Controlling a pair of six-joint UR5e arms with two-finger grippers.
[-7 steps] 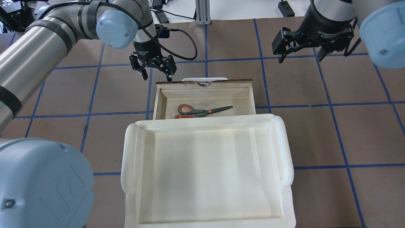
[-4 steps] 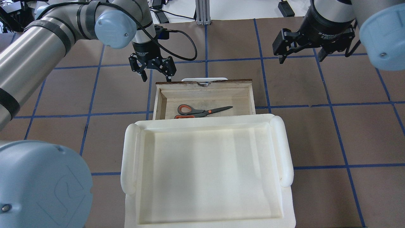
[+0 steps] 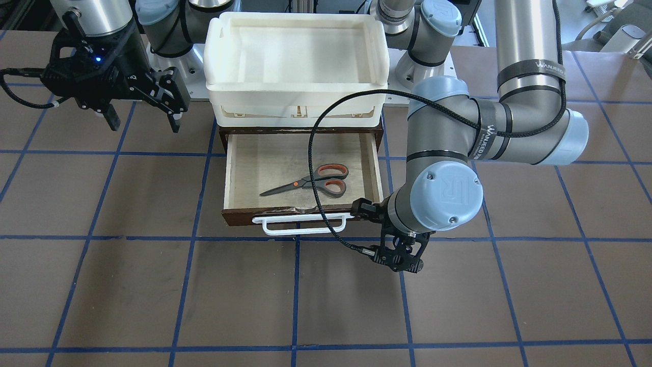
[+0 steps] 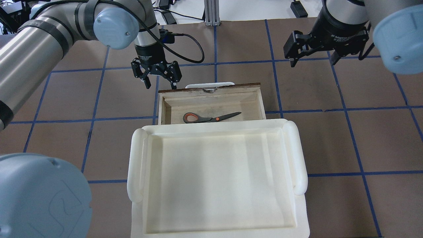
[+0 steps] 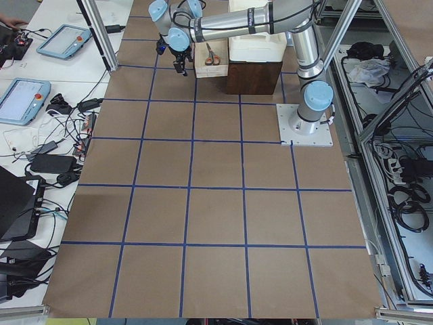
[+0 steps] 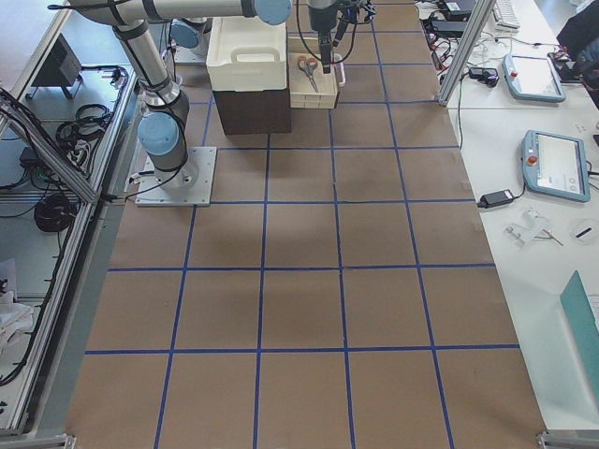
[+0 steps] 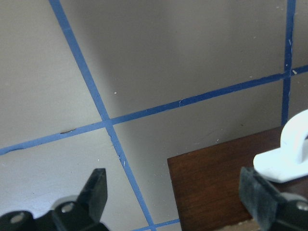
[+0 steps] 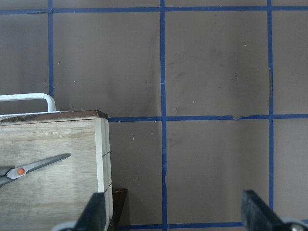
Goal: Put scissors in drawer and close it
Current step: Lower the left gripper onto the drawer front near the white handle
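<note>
The scissors (image 4: 211, 117) lie flat inside the open drawer (image 4: 211, 92), one orange-and-grey handle partly hidden under the white bin; in the front-facing view the whole scissors (image 3: 311, 185) show on the drawer's (image 3: 239, 216) plywood floor. My left gripper (image 4: 160, 85) is open just beyond the drawer's front left corner, beside the white handle (image 4: 210, 85). In the left wrist view, the dark front (image 7: 216, 183) and handle (image 7: 288, 154) sit at the lower right, by the right-hand finger. My right gripper (image 4: 312, 61) hangs open, well right of the drawer.
A large white bin (image 4: 138, 165) sits on the dark cabinet (image 3: 222, 133) that the drawer slides out of. The brown table has a grid of blue tape lines (image 4: 274, 66). The left arm's black cable (image 3: 318, 193) loops over the drawer.
The drawer has slid a little further under the white bin and shifted left, hiding one scissor handle. My left gripper moved left with it. The right gripper barely moved.
</note>
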